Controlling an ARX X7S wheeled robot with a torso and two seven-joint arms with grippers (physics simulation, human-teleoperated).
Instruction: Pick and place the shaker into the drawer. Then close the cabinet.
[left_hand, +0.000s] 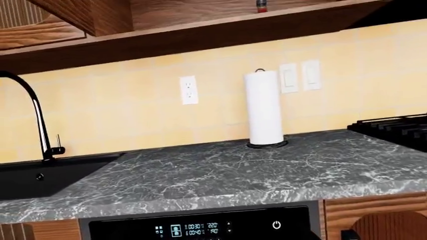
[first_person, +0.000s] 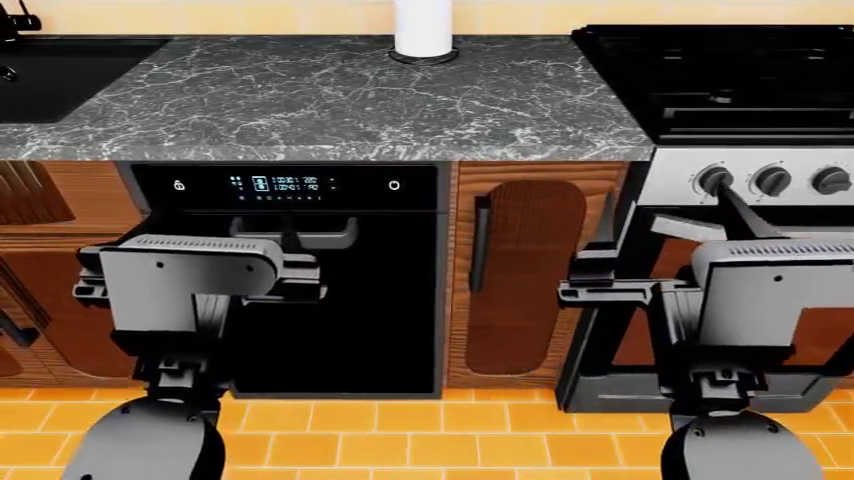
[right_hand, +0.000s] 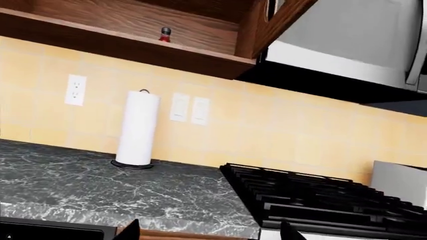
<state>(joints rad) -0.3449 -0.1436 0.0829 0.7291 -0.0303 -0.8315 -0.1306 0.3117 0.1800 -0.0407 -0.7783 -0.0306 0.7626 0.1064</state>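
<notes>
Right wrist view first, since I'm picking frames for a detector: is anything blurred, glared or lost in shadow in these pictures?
Right wrist view: sharp; the shaker on the open cabinet shelf is tiny but distinct. Left wrist view: even light, cabinet underside dark, the shaker cut off at the frame edge. Head view: no glare; the dishwasher front is near-black, display still legible.

Around the towel roll (first_person: 424, 27) the counter (first_person: 334, 100) lies bare; sink (first_person: 67, 70) and stove (first_person: 721, 70) flank it.
</notes>
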